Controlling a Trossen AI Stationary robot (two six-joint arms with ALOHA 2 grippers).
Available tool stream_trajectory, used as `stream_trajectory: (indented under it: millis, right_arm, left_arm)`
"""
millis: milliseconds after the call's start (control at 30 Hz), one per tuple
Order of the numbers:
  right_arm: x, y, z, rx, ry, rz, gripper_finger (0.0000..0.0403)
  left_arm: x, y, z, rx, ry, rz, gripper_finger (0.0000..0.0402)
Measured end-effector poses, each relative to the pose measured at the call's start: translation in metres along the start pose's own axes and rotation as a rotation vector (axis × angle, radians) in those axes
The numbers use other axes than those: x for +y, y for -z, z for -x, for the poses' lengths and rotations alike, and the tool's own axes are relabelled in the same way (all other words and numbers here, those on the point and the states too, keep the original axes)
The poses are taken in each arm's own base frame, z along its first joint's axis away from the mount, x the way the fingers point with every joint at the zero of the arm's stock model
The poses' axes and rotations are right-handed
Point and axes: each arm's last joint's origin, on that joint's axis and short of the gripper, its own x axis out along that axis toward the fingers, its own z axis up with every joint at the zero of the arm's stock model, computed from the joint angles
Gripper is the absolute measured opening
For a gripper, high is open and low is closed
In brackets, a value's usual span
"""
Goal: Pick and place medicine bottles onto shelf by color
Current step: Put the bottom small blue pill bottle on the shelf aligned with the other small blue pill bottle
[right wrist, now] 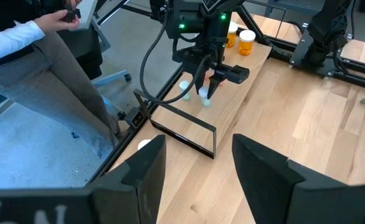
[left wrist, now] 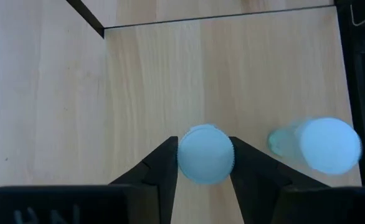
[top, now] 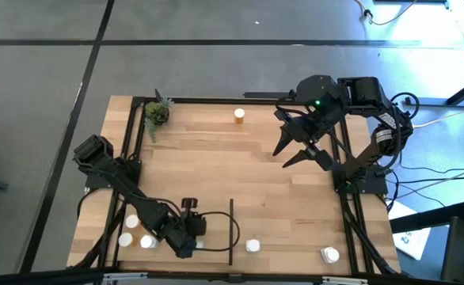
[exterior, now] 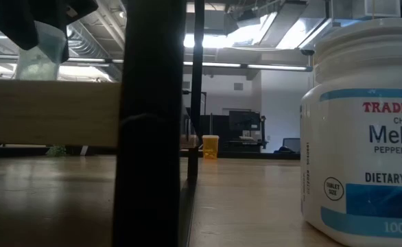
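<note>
A white bottle point(left wrist: 205, 154) stands on the shelf point(top: 216, 166) at the lower left of the high view, between the fingers point(left wrist: 161, 171) of the left gripper point(top: 186, 245). The jaws flank its cap closely, but whether they grip it or stand just clear cannot be told. A second white bottle point(left wrist: 322, 145) stands just beside it, and orange ones with white caps point(top: 126, 238) sit left of the gripper. The black divider strip point(top: 232, 229) lies just right of the gripper. Beyond it along the lower edge stand two white bottles point(top: 252, 246), well apart. An orange bottle point(top: 239, 116) stands alone at upper centre, with a green plant point(top: 157, 113) in the upper left corner. The right gripper point(top: 295, 149) hangs spread and empty at the upper right. In the low view a black post point(exterior: 149, 123) blocks the middle and a large white bottle point(exterior: 362, 130) fills the right. A person point(right wrist: 39, 68) stands off the table.
</note>
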Motion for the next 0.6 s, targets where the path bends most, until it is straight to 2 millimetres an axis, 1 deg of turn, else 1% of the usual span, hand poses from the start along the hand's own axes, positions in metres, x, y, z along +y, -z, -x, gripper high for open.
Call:
stream_trajectory:
  millis: [600]
  right_arm:
    - [0.0,0.0,0.0,0.0,0.0,0.0,0.0186]
  left_arm:
    - [0.0017,-0.0032,-0.0013,-0.012,0.006,0.015,0.0126]
